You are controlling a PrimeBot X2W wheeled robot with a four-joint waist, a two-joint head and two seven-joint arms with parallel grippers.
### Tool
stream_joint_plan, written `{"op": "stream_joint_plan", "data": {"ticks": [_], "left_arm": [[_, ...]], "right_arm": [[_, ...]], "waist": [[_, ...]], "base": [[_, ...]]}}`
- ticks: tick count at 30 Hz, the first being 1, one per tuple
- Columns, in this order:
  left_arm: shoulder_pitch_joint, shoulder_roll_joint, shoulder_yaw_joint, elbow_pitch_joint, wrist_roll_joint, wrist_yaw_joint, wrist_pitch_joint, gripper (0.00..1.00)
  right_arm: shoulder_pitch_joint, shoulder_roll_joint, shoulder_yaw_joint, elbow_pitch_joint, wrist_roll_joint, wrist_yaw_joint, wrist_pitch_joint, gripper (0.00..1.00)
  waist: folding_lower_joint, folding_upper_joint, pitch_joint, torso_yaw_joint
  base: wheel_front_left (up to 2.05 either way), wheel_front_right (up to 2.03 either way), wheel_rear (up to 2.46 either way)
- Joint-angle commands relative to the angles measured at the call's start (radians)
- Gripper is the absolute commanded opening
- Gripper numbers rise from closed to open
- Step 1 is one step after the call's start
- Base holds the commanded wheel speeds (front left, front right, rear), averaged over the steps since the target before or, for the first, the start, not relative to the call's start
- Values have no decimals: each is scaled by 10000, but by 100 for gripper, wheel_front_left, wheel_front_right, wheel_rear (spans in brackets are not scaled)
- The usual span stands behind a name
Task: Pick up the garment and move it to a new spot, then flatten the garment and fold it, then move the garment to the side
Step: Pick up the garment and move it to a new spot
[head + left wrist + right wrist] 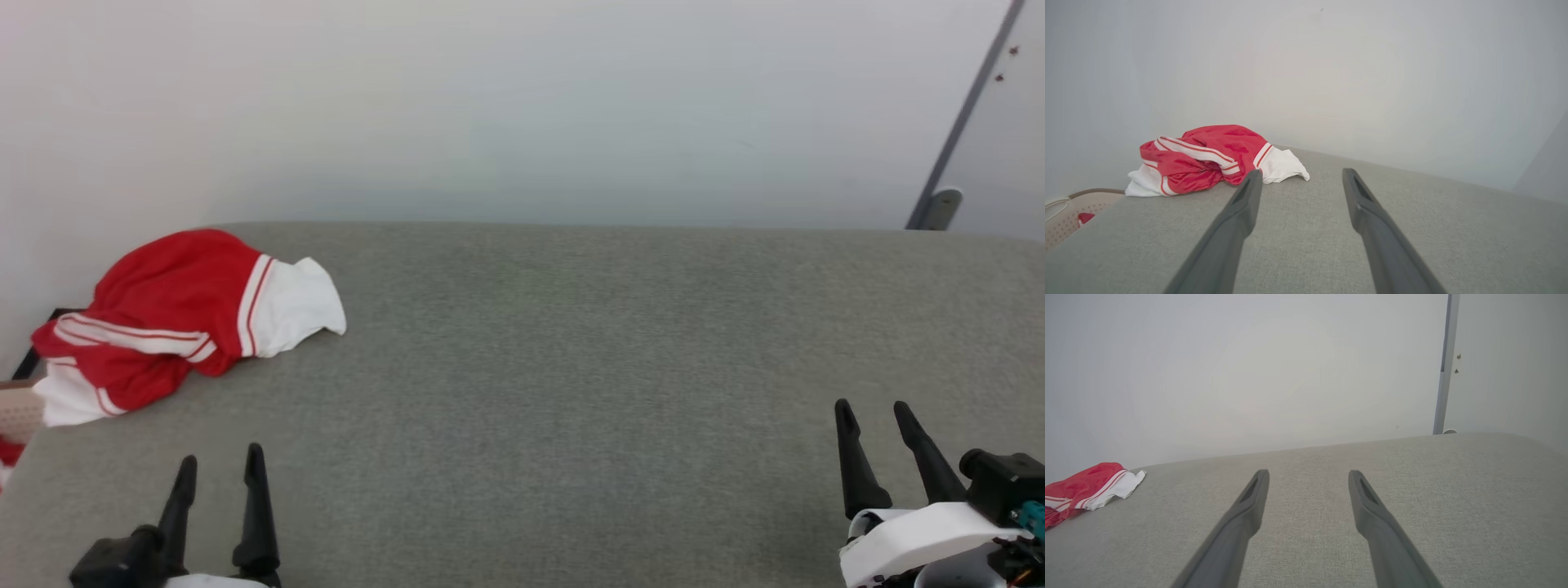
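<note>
left gripper (221, 457): fingers spread wide, nothing between them, well above the grey padded top (571, 367)
right gripper (873, 408): also spread and empty, well above the same top
shirt (175, 314): red with white sleeves, crumpled heap; ahead and a bit left of left gripper, apart from its tips; far off to the left of right gripper
shirt edge: heap sits at the top's back-left corner by the wall (522, 106), one white sleeve right at the left rim
basket (1069, 212): pale, holed, off the rim to the left of left gripper, lower than the shirt; something red inside, can't tell what
step: looks like pick-up not started, nothing flattened or folded
risk 1: left gripper pinching one layer or a sleeve would likely drag the heap, could slide it over the rim into the basket
risk 2: grabbing mid-heap likely lifts it twisted, harder to flatten
risk 3: right gripper has a long reach across; fingers could snag the knit or bump the left arm
</note>
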Motion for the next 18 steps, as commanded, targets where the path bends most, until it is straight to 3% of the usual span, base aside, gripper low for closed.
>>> {"op": "stream_joint_plan", "data": {"ticks": [1, 18], "left_arm": [[114, -10, 73, 44, -46, 70, 2, 100], [633, 368, 824, -458, -375, 686, 409, 100]], "right_arm": [[-41, -52, 110, -14, 75, -10, 14, 100], [-320, -141, 1378, 474, 521, -10, -28, 100]], "waist": [[0, 0, -55, 218], [0, 0, -554, 2533]], "base": [[0, 0, 0], [0, 0, 0]]}}
